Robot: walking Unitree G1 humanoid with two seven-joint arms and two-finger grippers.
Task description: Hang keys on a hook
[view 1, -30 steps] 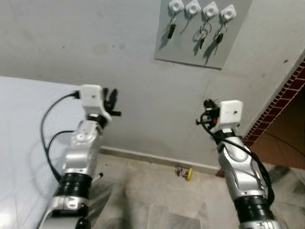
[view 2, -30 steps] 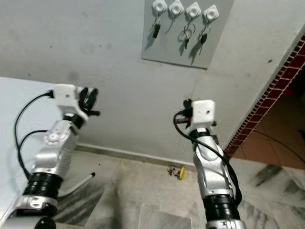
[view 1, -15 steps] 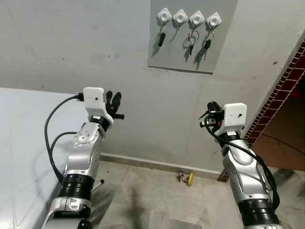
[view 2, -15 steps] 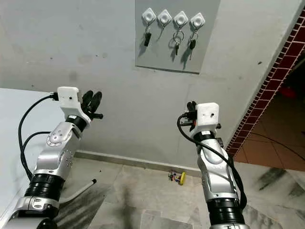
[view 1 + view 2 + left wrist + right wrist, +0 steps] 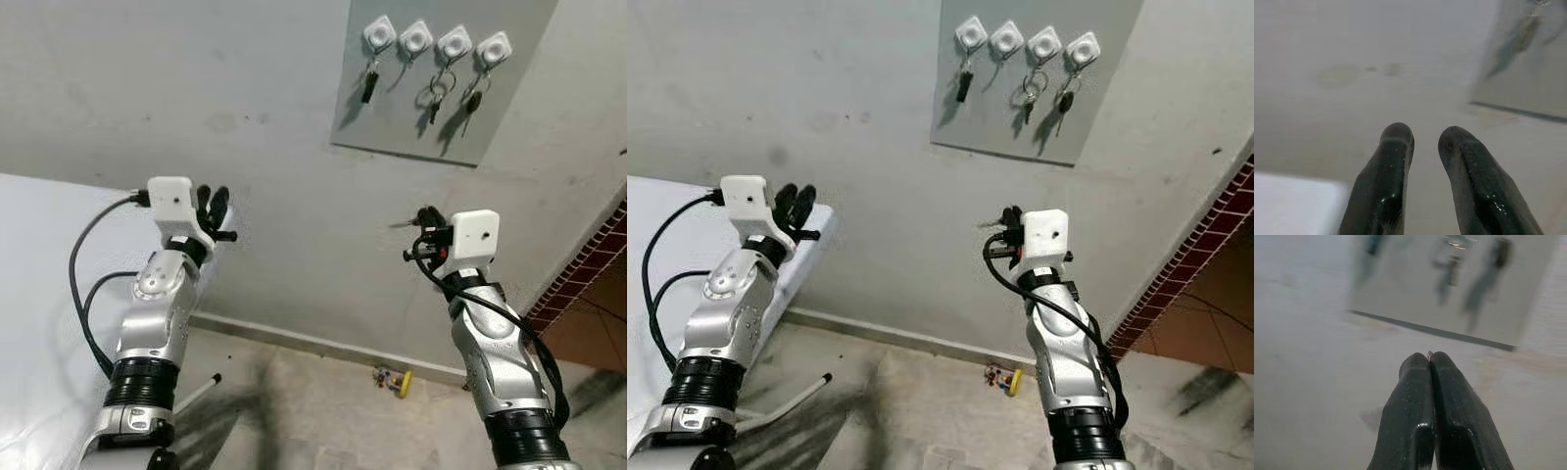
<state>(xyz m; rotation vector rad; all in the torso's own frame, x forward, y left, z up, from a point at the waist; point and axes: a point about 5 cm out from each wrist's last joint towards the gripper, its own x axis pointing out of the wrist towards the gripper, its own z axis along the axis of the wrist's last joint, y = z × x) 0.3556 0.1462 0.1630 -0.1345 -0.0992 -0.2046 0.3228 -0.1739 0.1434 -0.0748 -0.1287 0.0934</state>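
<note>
A grey panel point(image 5: 411, 127) on the wall carries a row of white hooks point(image 5: 415, 37). Key bunches point(image 5: 434, 98) hang from three of them, and the second hook from the left looks bare. My right gripper point(image 5: 419, 217) is raised below the panel, well short of the wall. Its fingers point(image 5: 1415, 382) are shut, with a thin metal sliver that looks like a key point(image 5: 399, 224) pinched at the tips. My left gripper point(image 5: 214, 196) is raised at the left, away from the panel. It stands open with nothing between its fingers point(image 5: 1393, 147).
A white table point(image 5: 39, 294) fills the left side. On the marble floor by the skirting lies a small colourful toy-like object with a yellow wheel point(image 5: 395, 380), and a white rod point(image 5: 201, 390) lies near the left arm. A red brick wall edge point(image 5: 583, 279) stands at the right.
The camera has turned, so the hook panel now sits further right in the picture. Both arms keep about the same raised pose, and the right gripper stays shut.
</note>
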